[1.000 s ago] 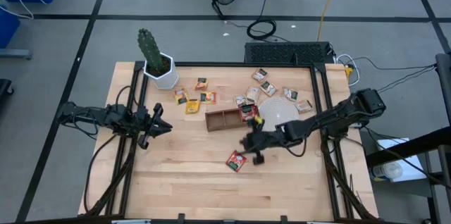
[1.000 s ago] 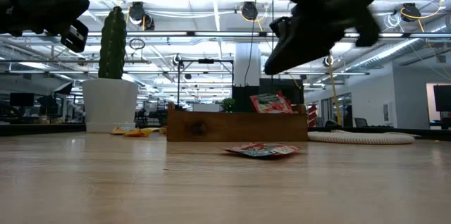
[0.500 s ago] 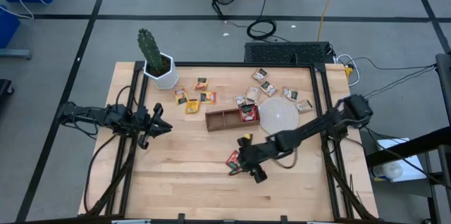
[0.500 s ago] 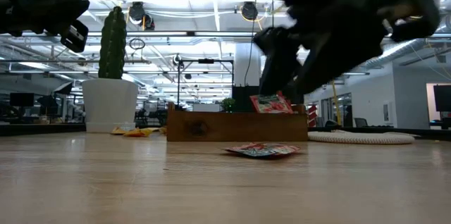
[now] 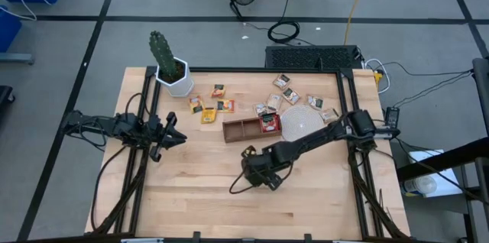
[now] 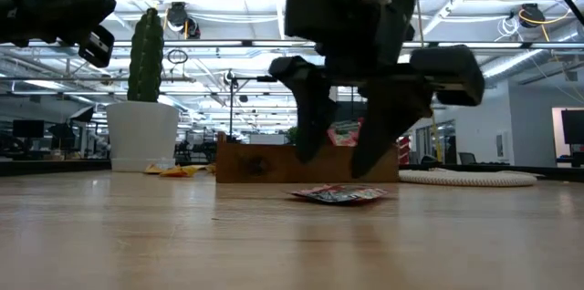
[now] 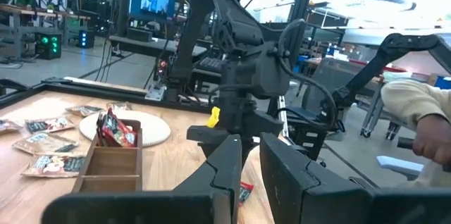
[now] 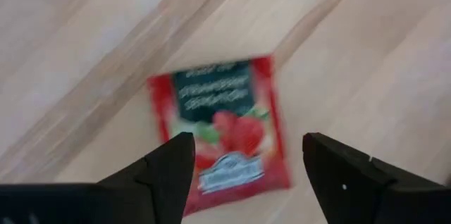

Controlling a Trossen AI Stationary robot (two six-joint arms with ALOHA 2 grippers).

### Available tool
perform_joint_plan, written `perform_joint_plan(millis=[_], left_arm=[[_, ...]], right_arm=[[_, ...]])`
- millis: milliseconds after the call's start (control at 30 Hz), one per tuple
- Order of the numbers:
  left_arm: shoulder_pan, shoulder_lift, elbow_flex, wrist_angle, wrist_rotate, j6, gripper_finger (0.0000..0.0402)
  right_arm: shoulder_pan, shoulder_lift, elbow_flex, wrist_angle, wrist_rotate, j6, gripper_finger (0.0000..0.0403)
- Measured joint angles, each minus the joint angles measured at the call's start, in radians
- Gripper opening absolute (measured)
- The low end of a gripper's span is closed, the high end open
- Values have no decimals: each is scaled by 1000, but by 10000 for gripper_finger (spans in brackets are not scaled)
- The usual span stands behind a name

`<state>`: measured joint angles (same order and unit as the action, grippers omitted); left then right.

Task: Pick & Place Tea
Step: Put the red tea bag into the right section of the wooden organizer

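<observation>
The right hand (image 6: 339, 158) is shown low in the centre of the frame, its fingers (image 8: 165, 171) spread apart and released, poised directly above a red tea sachet (image 8: 218, 131) that lies flat on the counter (image 5: 199, 189), untouched. In the low view the same sachet (image 6: 338, 195) is seen just beneath the two fingertips. Behind it, towards the upper centre, a wooden tray (image 5: 250, 128) is placed, with another red sachet (image 5: 268, 121) standing in its right compartment, and a round whitish disc (image 5: 302, 123) lies beside it. Further sachets are scattered above the tray. The left hand (image 5: 170, 129) is held at mid-left, nearly closed and empty, near a potted cactus (image 5: 168, 65).
</observation>
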<state>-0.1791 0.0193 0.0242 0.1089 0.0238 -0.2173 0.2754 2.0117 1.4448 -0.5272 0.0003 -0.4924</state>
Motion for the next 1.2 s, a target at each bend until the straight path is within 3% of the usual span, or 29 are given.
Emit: perform_joint_plan(millis=[133,333,500,700,933,1067,1200], left_arm=[[0,0,0,-1,0,0,58],[0,0,0,-2,0,0,58],[0,0,0,-3,0,0,58],[0,0,0,-2,0,0,58],[0,0,0,-2,0,0,58],[0,0,0,-2,0,0,58],[0,0,0,-2,0,0,58]], right_arm=[[-24,10,-1,-1,-11,-17,247],[-69,79,3,20,-140,25,247],[-75,103,2,-27,-148,47,235],[-78,99,0,-44,-165,101,181],[-80,100,-1,-67,-179,114,85],[-82,101,-1,-68,-98,152,18],[-81,100,-2,-36,102,302,6]])
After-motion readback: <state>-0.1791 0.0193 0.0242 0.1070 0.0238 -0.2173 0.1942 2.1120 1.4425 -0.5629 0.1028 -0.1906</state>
